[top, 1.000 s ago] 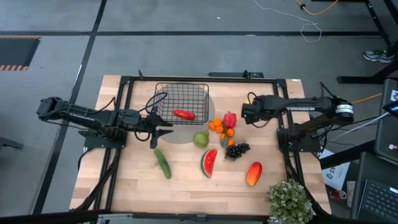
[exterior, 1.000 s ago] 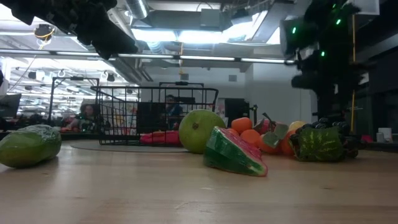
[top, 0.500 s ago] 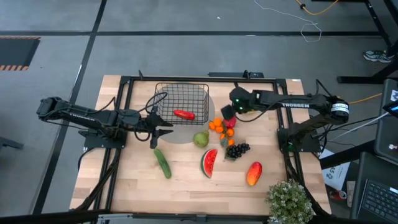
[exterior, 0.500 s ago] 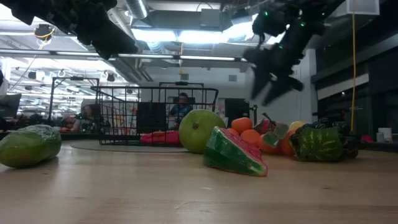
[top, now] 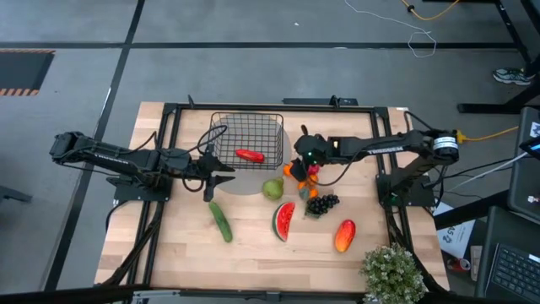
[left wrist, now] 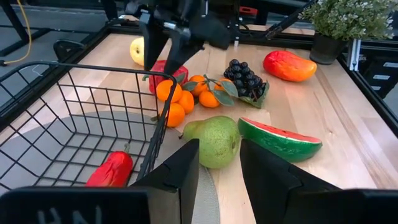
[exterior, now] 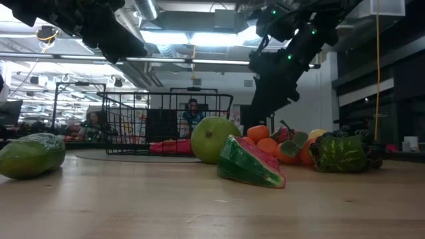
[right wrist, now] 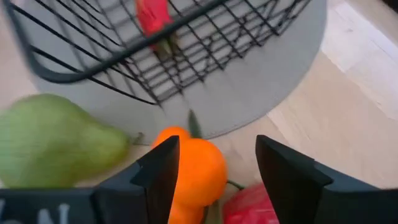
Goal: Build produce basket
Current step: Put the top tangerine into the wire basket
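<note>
Right gripper [top: 302, 157] seen from above over the cluster of oranges [top: 294, 171], just beside the basket [top: 246, 139]; probably placed so for taking an orange next. Left gripper [top: 221, 163] waiting at the basket's left side, near the cucumber [top: 220, 221]. One red fruit [top: 250, 155] lying already in the basket; pear [top: 272, 188], watermelon slice [top: 283, 221], grapes [top: 321, 203] and mango [top: 344, 236] not yet inside.

From table height: right gripper [exterior: 269, 93] hanging above the oranges [exterior: 265, 141], not touching.

Left wrist view: own fingers [left wrist: 186, 173] parted, holding nothing, pointed toward the pear [left wrist: 214, 140].

Right wrist view: fingers [right wrist: 163, 171] spread wide on both sides of one orange [right wrist: 196, 170], basket [right wrist: 186, 43] just behind it.
</note>
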You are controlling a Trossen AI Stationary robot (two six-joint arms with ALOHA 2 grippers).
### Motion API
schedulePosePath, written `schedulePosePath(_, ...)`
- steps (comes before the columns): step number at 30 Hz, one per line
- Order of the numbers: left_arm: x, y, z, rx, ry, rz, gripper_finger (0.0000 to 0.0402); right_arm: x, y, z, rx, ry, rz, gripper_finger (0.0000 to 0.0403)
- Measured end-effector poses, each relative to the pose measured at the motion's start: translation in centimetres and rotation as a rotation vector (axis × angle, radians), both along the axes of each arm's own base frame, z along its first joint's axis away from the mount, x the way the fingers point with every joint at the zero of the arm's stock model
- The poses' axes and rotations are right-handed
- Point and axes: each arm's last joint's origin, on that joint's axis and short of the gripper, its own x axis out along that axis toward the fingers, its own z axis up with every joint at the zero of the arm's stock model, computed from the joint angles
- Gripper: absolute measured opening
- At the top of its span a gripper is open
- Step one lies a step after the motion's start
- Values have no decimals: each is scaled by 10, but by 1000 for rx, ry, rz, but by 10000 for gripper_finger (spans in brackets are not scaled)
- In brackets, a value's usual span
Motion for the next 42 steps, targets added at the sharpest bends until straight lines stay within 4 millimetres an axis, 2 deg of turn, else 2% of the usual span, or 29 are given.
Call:
schedulePosePath(13,0,0,0,0,0,0,115,11,17,-30,21,90,35,214)
schedulePosePath(35,0,0,0,0,0,0,115,10,22,-33,79,92,-34,212)
schedulePosePath(38,0,0,0,0,0,0,115,10,27,-33,56,97,-31,198)
schedulePosePath(42,0,0,0,0,0,0,114,10,32,-33,43,104,-20,158)
